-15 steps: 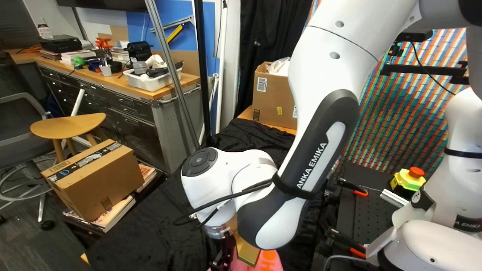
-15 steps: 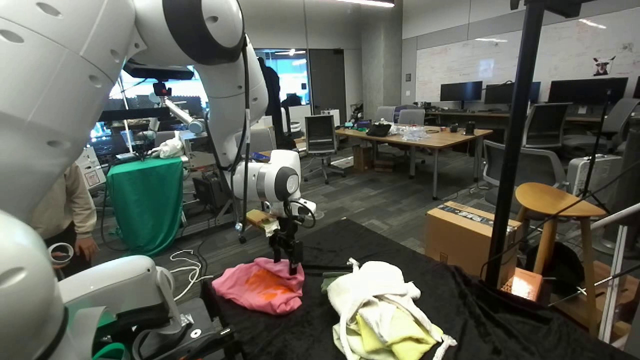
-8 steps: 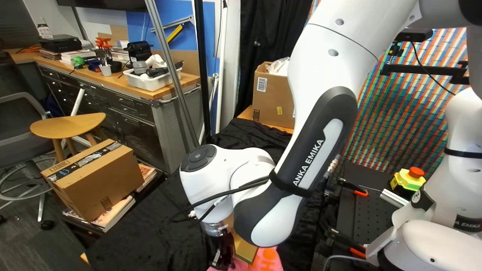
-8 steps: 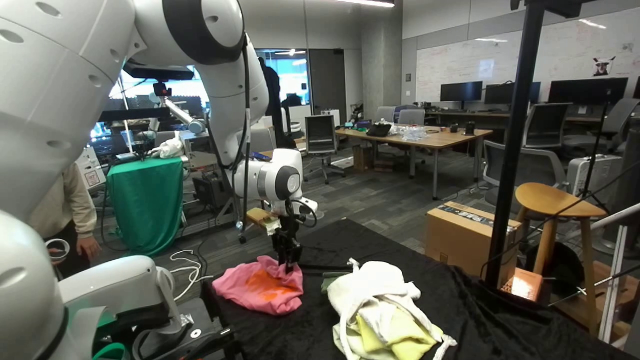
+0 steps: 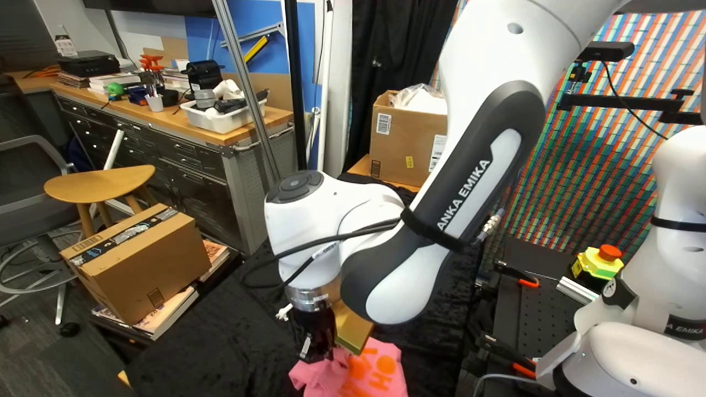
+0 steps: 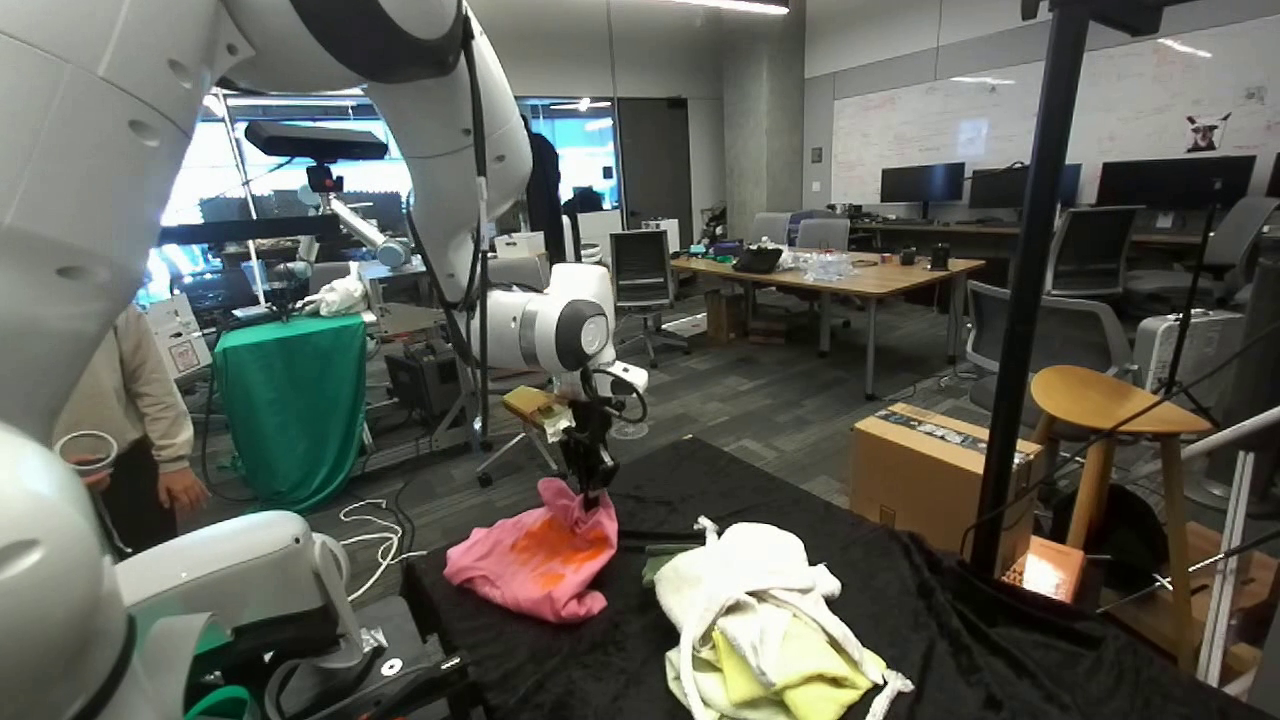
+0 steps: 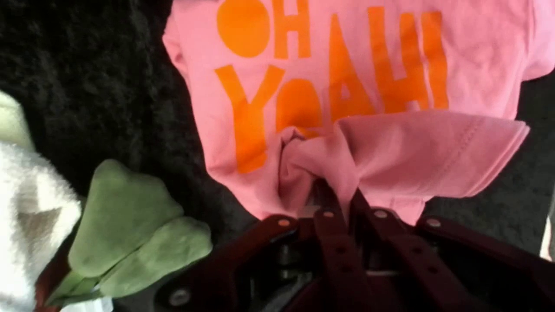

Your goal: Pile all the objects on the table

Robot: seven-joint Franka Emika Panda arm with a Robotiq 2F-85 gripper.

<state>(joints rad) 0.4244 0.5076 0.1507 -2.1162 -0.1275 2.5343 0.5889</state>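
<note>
**Gripper (image 7: 340, 199) pinches pink cloth (image 7: 368, 130)**

The fingers (image 7: 341, 247) nip a raised fold, the orange-lettered remainder lying below them on the black table (image 6: 980, 640). Left of the fingers in the wrist view sits a green item (image 7: 128, 221) — perhaps plush, partly hidden — and, farther out, white cloth (image 6: 732, 568) heaped with yellow cloth (image 6: 805, 670).

In an exterior view a long lamp (image 6: 750, 6) shines near twelve o'clock and a window (image 6: 285, 174) glows very bright at ten; an orange book (image 6: 1055, 570) has a white shine at four; the black table (image 6: 1000, 650) looks very dark; in the wrist view the white cloth (image 7: 26, 186) near half past eight is too bright; the gripper (image 7: 340, 196), toward five, looks dim and reddish.
</note>
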